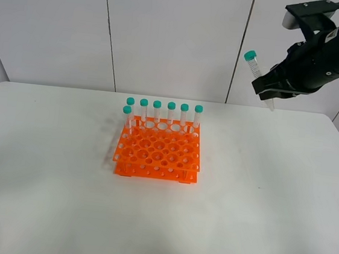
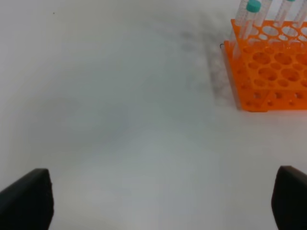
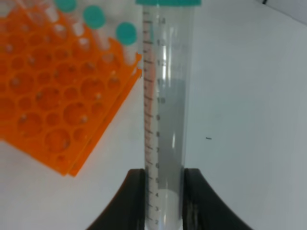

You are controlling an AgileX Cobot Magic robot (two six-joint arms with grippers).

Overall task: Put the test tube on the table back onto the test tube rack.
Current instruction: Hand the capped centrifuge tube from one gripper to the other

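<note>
My right gripper (image 1: 273, 89) is shut on the test tube (image 1: 254, 65), a clear tube with a teal cap, and holds it high in the air over the table's (image 1: 260, 191) far right, tilted, cap uppermost. In the right wrist view the tube (image 3: 165, 110) runs up from between the black fingers (image 3: 127, 191). The orange test tube rack (image 1: 158, 150) stands mid-table, left of and below the held tube. Several capped tubes (image 1: 171, 112) stand along its back row. My left gripper (image 2: 163, 201) hovers open over bare table, left of the rack (image 2: 268, 72), with nothing between its fingers (image 2: 29, 199).
White wall panels rise behind the table's far edge. The rack's front rows of holes (image 1: 160, 159) are unfilled. One tube (image 1: 127, 116) stands at the rack's left end, one row in front of the back row.
</note>
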